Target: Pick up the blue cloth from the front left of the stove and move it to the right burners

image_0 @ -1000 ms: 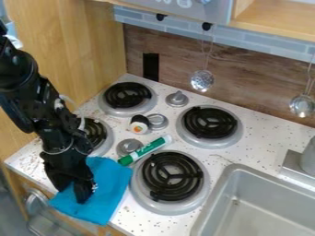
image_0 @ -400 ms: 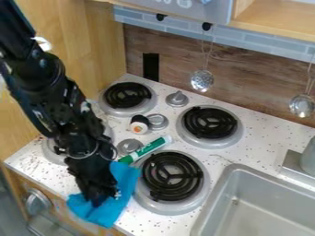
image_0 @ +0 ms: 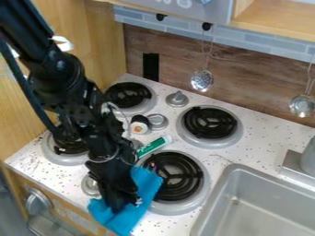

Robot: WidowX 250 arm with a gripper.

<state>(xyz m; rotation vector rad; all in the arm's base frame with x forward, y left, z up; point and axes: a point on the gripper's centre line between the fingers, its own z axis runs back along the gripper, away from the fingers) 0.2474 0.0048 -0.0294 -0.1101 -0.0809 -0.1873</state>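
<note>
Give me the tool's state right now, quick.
Tool: down at the blue cloth; it is closed, gripping the cloth.

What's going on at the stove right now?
The arm's pincer is down on a blue cloth at the counter's front edge; it grips it. The cloth overlaps the near right burner's left rim. A green marker lies just behind that burner, with a sushi piece farther back.

Claw [image_0: 125,202] on blue cloth [image_0: 123,220] at counter [image_0: 43,162] front; green marker [image_0: 154,146] near burner [image_0: 175,177].
</note>
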